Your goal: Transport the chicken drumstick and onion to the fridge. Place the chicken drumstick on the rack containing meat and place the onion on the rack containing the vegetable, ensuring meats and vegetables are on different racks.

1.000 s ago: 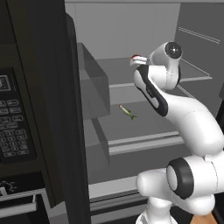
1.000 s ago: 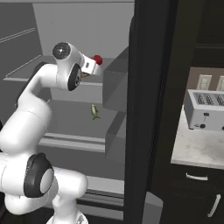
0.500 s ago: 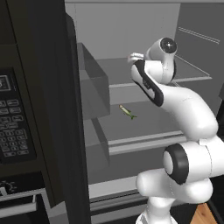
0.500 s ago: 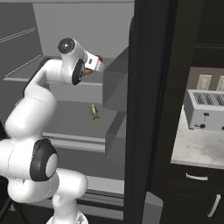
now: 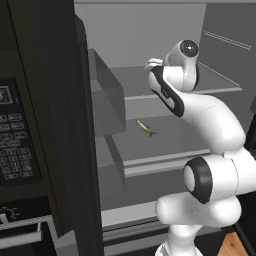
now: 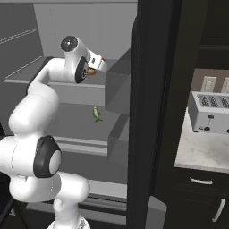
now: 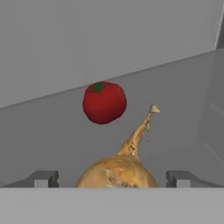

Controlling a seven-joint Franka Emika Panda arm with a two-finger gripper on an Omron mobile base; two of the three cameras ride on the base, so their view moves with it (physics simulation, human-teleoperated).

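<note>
Reaching into the fridge [image 5: 150,60], we have the onion [image 7: 118,171] right between the two finger tips [image 7: 43,178] of our gripper [image 7: 114,179], jaws spread wider than the bulb and not pinching it, stalk pointing away from the hand. We are hovering over the upper shelf [image 5: 220,87], where a red tomato [image 7: 104,102] is sitting just beyond the onion. One shelf down, a small green fish [image 5: 145,128] is lying alone.

tan-golden onion [image 7: 119,171], red tomato [image 7: 104,102], grey fridge [image 5: 165,90]
</note>
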